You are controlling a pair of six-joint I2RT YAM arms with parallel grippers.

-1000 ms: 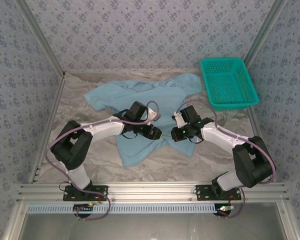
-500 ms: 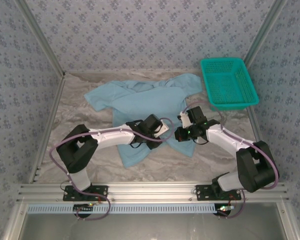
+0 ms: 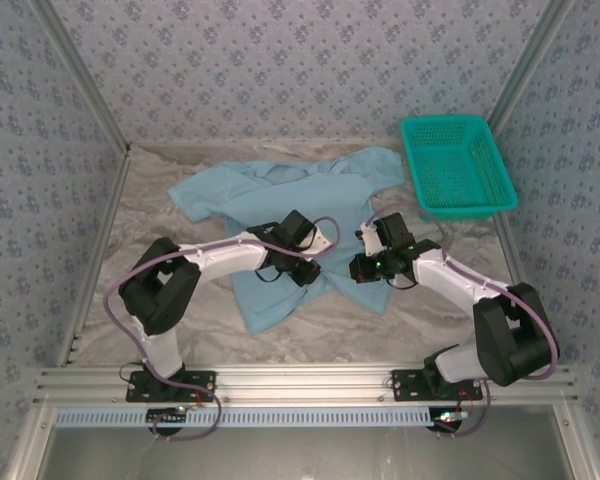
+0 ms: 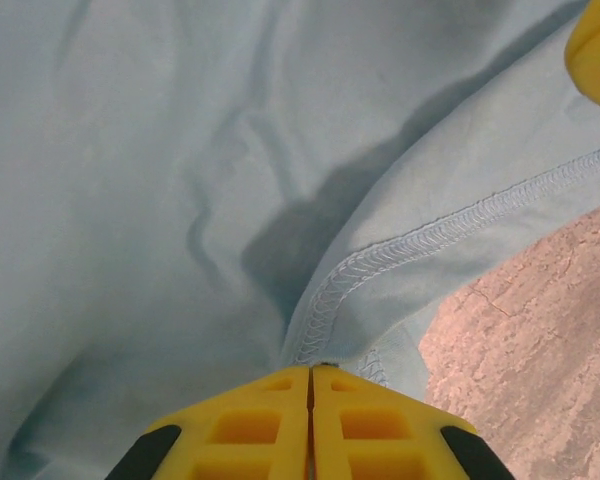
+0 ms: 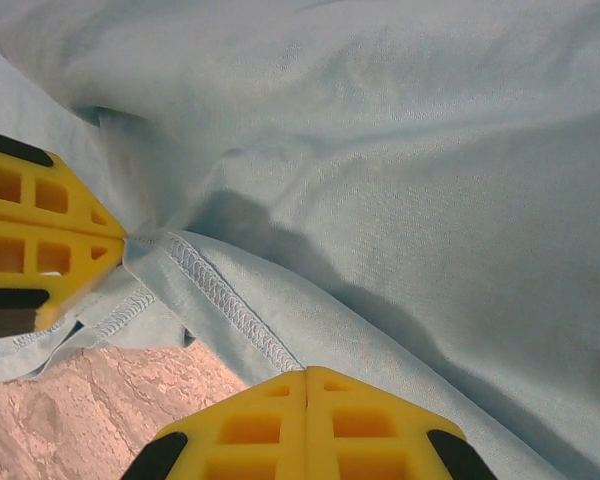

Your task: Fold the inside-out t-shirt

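The left gripper (image 4: 310, 372) and right gripper (image 5: 306, 374) were each clamped on the stitched hem (image 4: 450, 228) of the light-blue t-shirt (image 3: 290, 195), near each other, apparently to lift that edge for folding.

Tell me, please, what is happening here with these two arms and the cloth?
Two robot arms are working on a light-blue t-shirt that lies spread on the marbled table. The left gripper and the right gripper are both shut on the shirt's stitched hem at its near edge, close beside each other. No fold is made yet. A teal basket stands at the far right, apart from the shirt.
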